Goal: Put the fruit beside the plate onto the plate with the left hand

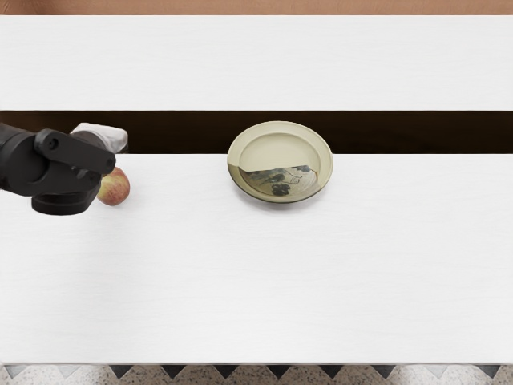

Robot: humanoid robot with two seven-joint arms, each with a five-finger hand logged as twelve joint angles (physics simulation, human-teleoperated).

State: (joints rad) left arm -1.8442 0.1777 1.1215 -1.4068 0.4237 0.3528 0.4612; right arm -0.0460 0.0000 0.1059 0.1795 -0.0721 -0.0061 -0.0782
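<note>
**Status: left robot hand at the fruit, fruit on the desk**

The left arm [32,164] enters from the left edge of the frame, in its upper left part. It is black and ends in the left robot hand [98,144], of which only a pale part shows above the dark links. The arm covers most of the robot hand, so whether it is apart, together or clamped on anything cannot be told from this view.

The apple [115,187], red and yellow, lies on the desk [256,281] at the left of the frame, just right of the arm's dark end. The arm overlaps the apple's left side. Contact between the robot hand and the apple cannot be confirmed.

The plate [280,132], round, pale yellow and glossy, stands at the centre of the frame, slightly above the middle. It sits at the far edge of the desk, and its upper rim shows against the dark gap [401,132] behind. The plate and the apple are well apart, with the apple to the plate's left.

A second white surface [256,60] runs across the top of the frame beyond the dark gap. A strip of patterned floor [256,375] shows along the bottom edge.
</note>
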